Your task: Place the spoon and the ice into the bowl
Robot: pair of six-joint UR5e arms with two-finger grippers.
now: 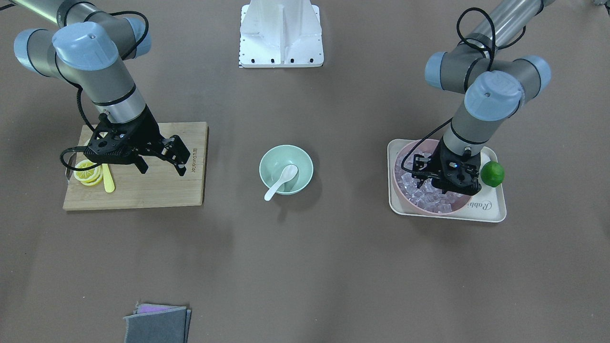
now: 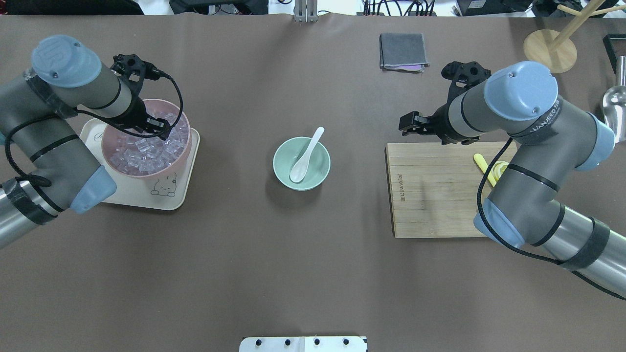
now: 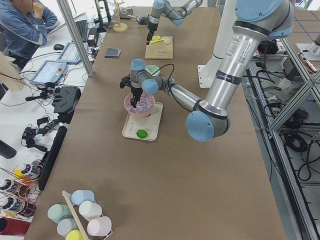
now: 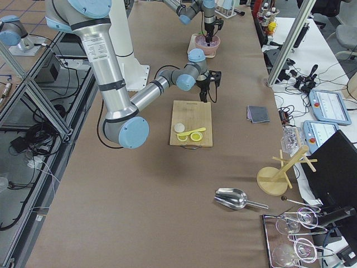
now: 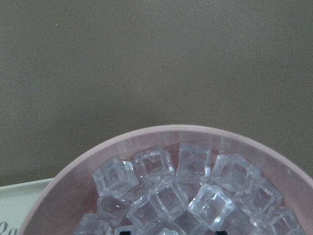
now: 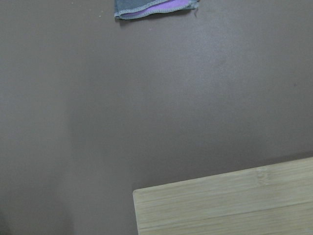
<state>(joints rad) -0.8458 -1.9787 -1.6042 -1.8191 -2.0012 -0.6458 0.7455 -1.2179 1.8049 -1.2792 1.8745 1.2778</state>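
Observation:
The white spoon (image 1: 281,182) lies in the mint-green bowl (image 1: 267,162) at the table's middle, scoop down inside and handle resting over the rim; spoon (image 2: 305,156) and bowl (image 2: 281,164) also show overhead. Clear ice cubes (image 5: 168,196) fill a pink bowl (image 2: 117,168). My left gripper (image 1: 433,186) reaches down into that pink bowl among the cubes. Its two dark fingertips (image 5: 218,232) show apart at the left wrist view's bottom edge, with cubes between them. My right gripper (image 1: 162,169) is open and empty, hovering over the bamboo cutting board (image 1: 152,190).
The pink bowl stands on a cream tray (image 1: 486,209) beside a green lime (image 1: 492,174). Lemon slices (image 1: 88,172) and a yellow knife (image 1: 108,180) lie on the board. A grey folded cloth (image 2: 402,50) lies on the far side. A white base plate (image 1: 281,35) sits by the robot.

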